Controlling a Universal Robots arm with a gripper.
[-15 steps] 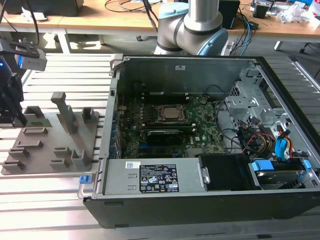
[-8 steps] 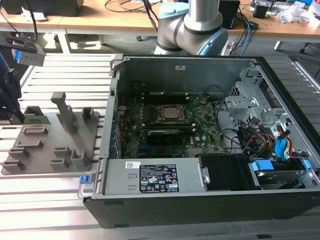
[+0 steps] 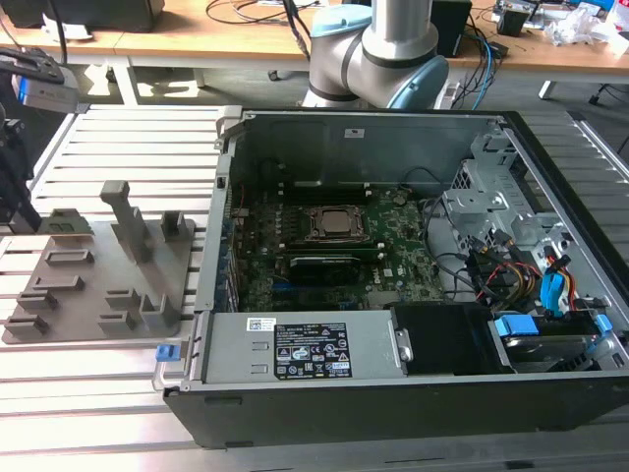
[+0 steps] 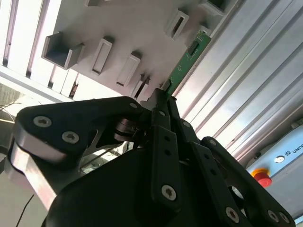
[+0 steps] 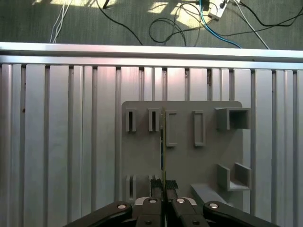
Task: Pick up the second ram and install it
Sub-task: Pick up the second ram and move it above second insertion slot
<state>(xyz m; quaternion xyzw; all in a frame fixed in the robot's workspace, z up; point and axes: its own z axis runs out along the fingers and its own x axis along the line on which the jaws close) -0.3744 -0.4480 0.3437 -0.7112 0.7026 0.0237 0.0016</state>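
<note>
Black two-finger gripper (image 5: 163, 188) clamped narrow on second ram (image 5: 163, 142), long thin green circuit-board stick (image 4: 189, 59), held by near end. Stick juts straight ahead from fingertips. Flat grey plastic holder tray (image 5: 184, 161) directly beneath tool. Ribbed aluminium table (image 5: 61, 142) all round. Open black computer case (image 3: 393, 295) well apart from tool.

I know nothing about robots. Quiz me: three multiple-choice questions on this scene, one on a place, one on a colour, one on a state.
1. Where is the ram stick? A in a person's hand; B at the grey tray; C in a cardboard box.
2. Its colour? A green; B red; C white.
3. The gripper is: A wide open; B shut on the stick; C shut on nothing.
B: both wrist views show it against the tray. A: its board is green. B: the gripper clamps its end.
</note>
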